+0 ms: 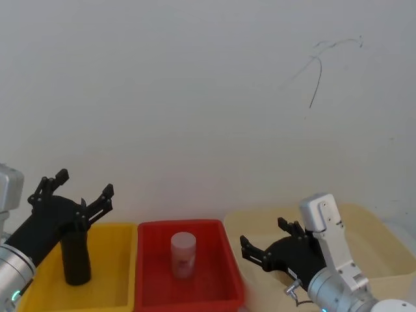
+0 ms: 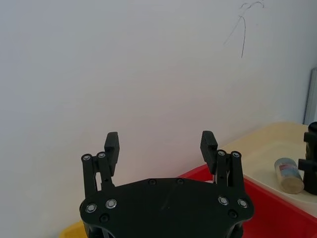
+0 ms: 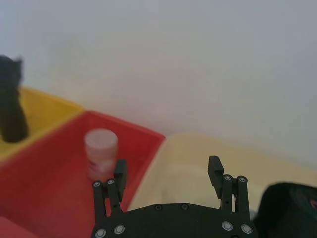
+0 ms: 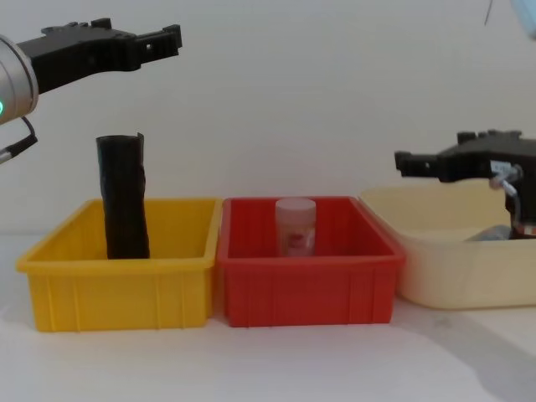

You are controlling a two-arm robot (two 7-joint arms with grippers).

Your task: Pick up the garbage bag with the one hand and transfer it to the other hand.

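Head view: three bins stand in a row against a white wall. The yellow bin (image 1: pixel 110 273) at left holds a black roll, the garbage bag (image 1: pixel 76 259), standing upright, its long axis vertical. The red bin (image 1: pixel 188 273) in the middle holds a pale capped jar (image 1: pixel 183 255), also upright. The cream tub (image 1: pixel 377 253) sits at right. The left gripper (image 1: pixel 84 185) hangs above the yellow bin with its jaws spread wide, clear of the roll. The right gripper (image 1: pixel 263 244) hovers over the near-left part of the cream tub, fingers apart and holding nothing.

Left wrist view: the left gripper (image 2: pixel 161 145) faces the bare wall, its two fingers well apart. Beyond it a small jar (image 2: pixel 289 175) lies in the cream tub (image 2: pixel 262 148).

Right wrist view: the right gripper (image 3: pixel 168 173), jaws wide, is above the border between the red bin (image 3: pixel 54 198) and the cream tub (image 3: pixel 198 158); the capped jar (image 3: pixel 100 152) stands in the red bin.

Chest view: the garbage bag (image 4: pixel 126 197) rises well above the rim of the yellow bin (image 4: pixel 117 289), upright, its top open. The left gripper (image 4: pixel 163 38) reaches level above it, apart from it. The right gripper (image 4: pixel 410 162) is held level over the cream tub (image 4: pixel 444 272).
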